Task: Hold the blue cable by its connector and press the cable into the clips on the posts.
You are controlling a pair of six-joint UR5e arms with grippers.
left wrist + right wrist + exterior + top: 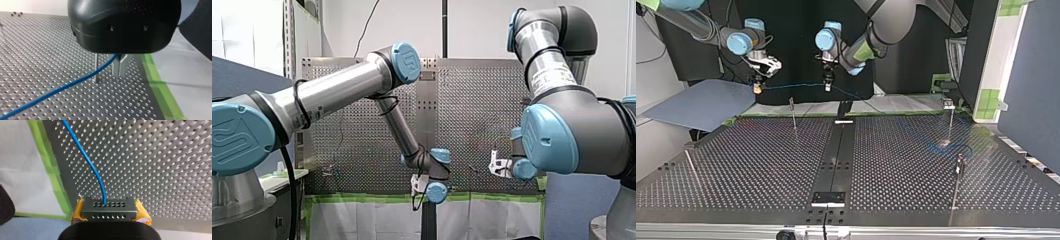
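My right gripper (109, 210), its yellow pads (78, 213) closed narrowly on either side, held the grey perforated metal connector (109, 208), and the thin blue cable (93, 168) came out of the connector's face and ran off over the dark perforated metal table (160, 162). In the top view this gripper (757, 86) hung in the air past the table's far edge at the view's left. From it the cable (791, 85) stretched nearly level to my left gripper (827, 86), near the middle. My left gripper's metal fingers (119, 66) were pinched together on the cable (62, 87) above the table. Below the span stood a thin metal post with a small clip on top (793, 115), the cable passing above the clip and apart from it. Two more posts (950, 120) (957, 182) stood at the view's right, where the cable's far end was hard to trace
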